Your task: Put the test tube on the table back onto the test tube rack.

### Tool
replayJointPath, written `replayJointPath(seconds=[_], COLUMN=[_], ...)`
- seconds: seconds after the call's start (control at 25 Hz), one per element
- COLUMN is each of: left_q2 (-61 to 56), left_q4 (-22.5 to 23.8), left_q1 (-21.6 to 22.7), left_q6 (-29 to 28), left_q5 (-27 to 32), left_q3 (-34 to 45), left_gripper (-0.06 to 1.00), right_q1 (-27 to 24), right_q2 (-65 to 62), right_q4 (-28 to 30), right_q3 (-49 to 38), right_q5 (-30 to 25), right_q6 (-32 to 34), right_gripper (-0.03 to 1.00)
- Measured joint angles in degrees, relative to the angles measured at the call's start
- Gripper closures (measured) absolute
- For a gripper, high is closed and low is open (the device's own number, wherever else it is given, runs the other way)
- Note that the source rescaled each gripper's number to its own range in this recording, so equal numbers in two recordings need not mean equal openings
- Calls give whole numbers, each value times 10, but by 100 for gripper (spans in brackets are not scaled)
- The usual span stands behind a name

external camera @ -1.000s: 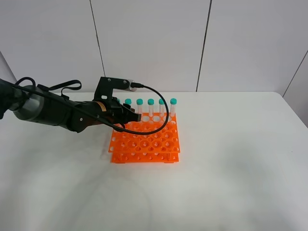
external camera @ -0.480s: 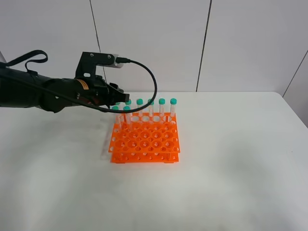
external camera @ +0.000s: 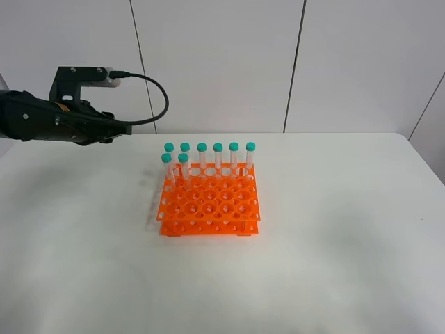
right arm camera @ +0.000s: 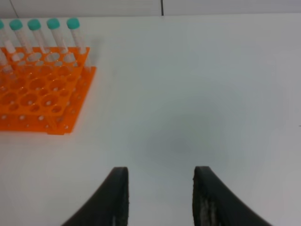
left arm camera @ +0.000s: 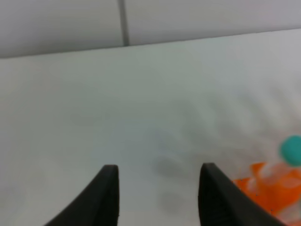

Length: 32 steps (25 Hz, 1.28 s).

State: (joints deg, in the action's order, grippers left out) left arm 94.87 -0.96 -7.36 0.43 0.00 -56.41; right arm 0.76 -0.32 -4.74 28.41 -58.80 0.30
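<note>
The orange test tube rack stands on the white table. Several clear tubes with teal caps stand upright in it: a full back row and two in the second row at the left, one of them nearest the spot my left gripper came from. No test tube lies on the table. My left gripper is open and empty, up and away to the left of the rack. In the left wrist view a teal cap and a rack corner show at the edge. My right gripper is open and empty over bare table, right of the rack.
White wall panels stand behind the table. The table's back edge runs just behind the rack. My left arm's black cable loops above the table at the left.
My left gripper has let go among the tubes at the rack's back left, then risen and pulled back far to the left. A tube now stands in the second row where it was.
</note>
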Motion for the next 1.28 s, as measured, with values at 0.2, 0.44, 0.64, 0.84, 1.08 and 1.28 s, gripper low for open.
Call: replayJointPath(seconds=[0.2, 0.44, 0.64, 0.84, 1.08, 1.28], left_q2=[-8, -41, -120, -243, -404, -525], left_q4=[0, 10, 19, 19, 18, 18], left_q1=[17, 19, 19, 19, 19, 19], left_q6=[0, 1, 1, 2, 2, 2], left_q5=[72, 162, 256, 344, 478, 563], left_q3=[1, 1, 1, 1, 1, 15], left_gripper=[16, 16, 16, 16, 16, 16], right_q1=[0, 0, 0, 0, 0, 0], right_q2=[0, 0, 0, 0, 0, 0], right_q4=[0, 0, 0, 0, 0, 0], right_q3=[0, 0, 0, 0, 0, 0], right_q5=[0, 0, 0, 0, 0, 0], right_q6=[0, 0, 0, 0, 0, 0], right_gripper=[12, 12, 12, 12, 12, 12])
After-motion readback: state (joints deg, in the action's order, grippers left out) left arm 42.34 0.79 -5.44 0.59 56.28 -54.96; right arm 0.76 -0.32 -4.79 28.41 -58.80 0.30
